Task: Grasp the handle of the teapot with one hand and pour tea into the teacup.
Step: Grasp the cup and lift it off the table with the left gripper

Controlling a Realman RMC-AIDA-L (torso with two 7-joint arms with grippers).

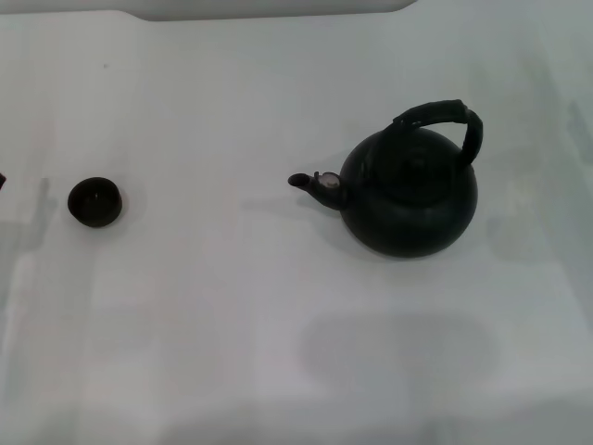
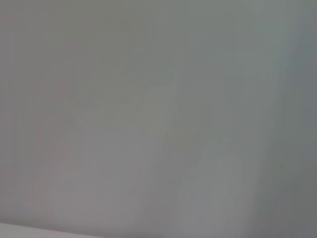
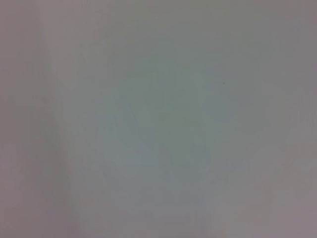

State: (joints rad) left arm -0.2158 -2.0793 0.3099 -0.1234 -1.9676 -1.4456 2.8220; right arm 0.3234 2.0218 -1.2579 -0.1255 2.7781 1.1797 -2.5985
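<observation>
Table (image 1: 232, 352) is white and plain, and it fills the whole head view; at its far edge a pale rounded band (image 1: 269, 7) runs across. Teapot (image 1: 408, 190) stands upright on this surface, black and round, with its spout (image 1: 310, 184) pointing toward the robot's left. Its handle (image 1: 443, 119) arches over the top, tilted a little to the far side. Teacup (image 1: 94, 202) sits well apart from the teapot, on the spout side, also upright. No gripper touches either thing. Only the head view shows the teapot and the teacup. Both wrist views show only bare pale surface, so whether either claw is open or closed, I cannot tell.
</observation>
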